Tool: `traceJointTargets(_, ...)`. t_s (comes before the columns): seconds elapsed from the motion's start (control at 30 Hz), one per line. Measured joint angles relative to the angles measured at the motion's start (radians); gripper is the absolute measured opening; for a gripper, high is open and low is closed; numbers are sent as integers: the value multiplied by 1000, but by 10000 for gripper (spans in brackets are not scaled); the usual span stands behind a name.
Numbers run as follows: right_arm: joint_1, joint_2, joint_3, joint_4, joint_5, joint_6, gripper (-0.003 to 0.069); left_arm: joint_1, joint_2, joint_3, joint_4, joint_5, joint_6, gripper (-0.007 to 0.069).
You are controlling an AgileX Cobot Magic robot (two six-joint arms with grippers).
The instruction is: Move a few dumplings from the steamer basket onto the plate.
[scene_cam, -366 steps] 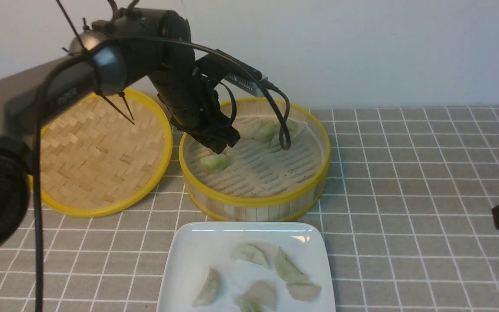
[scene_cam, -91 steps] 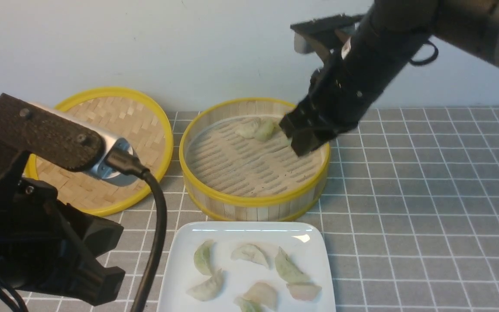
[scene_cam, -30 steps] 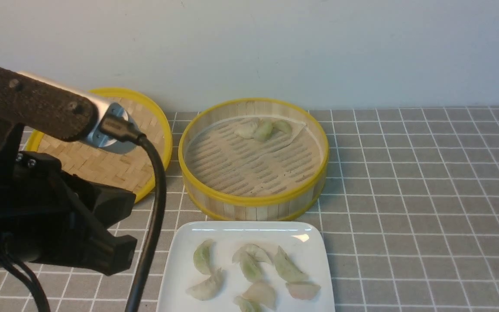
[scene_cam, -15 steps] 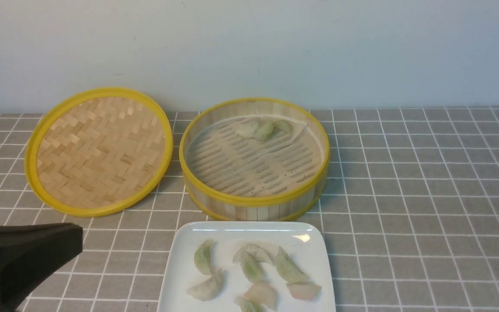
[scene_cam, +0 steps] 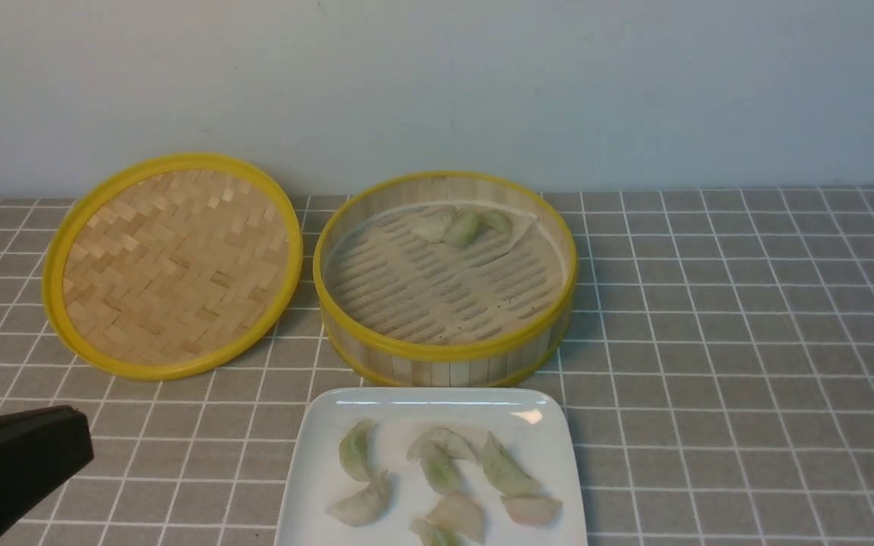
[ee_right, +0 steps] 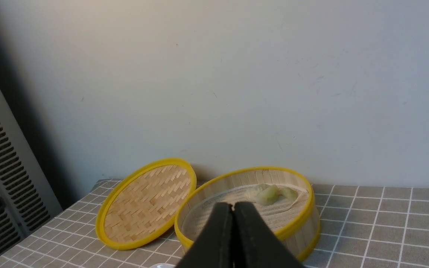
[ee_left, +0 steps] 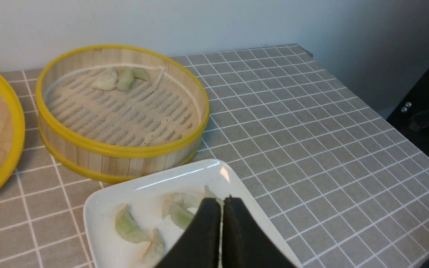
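My left gripper (ee_left: pixel 222 201) is pressed shut with nothing between its fingers, and my right gripper (ee_right: pixel 233 207) is likewise closed and empty. In the front view, the plate (scene_cam: pixel 437 396) sits at bottom centre with several dumplings (scene_cam: pixel 504 470) on it. Just behind it, mid-frame, the steamer basket (scene_cam: pixel 444 353) holds three more against its far wall. The lid (scene_cam: pixel 171 262) lies at its left.
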Motion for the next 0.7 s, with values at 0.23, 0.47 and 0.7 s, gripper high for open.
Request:
traceJointTargets(0.23, 0, 0, 0, 0, 2, 0, -13, 1, -1, 12, 82, -45, 57, -5)
traceJointTargets(0.47, 0, 0, 0, 1, 3, 0, -13, 208, -68, 78, -21, -103, 242, -5)
traceJointTargets(0.7, 0, 0, 0, 1, 3, 0, -13, 477, -221, 339, -51, -208, 352, -5)
